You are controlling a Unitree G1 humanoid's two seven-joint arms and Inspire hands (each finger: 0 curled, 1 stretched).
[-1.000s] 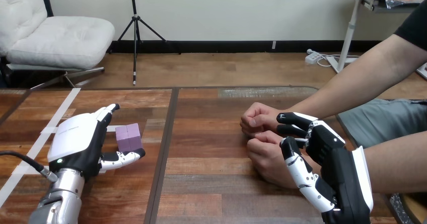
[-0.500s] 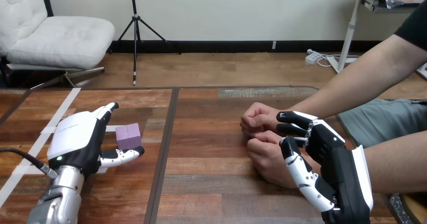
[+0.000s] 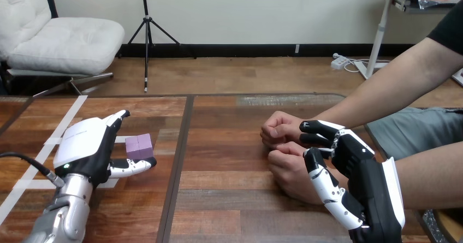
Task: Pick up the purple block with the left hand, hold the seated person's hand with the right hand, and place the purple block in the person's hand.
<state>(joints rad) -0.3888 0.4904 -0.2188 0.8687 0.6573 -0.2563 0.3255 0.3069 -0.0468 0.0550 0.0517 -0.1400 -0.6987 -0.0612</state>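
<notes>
Presently, left hand (image 3: 82, 150) spread beside block (image 3: 138, 146), thumb (image 3: 128, 167) near it; right hand (image 3: 364, 184) loosely open in the air near person's hands (image 3: 288, 170).

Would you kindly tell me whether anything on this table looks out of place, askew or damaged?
Nothing looks damaged or spilled. The purple block sits squarely on the wooden table beside the left robot hand. The only oddity: the person's hands, next to the right robot hand, are curled shut, showing no open palm.

Matt purple block (image 3: 138, 146), wood-grain table (image 3: 229, 144)
</notes>
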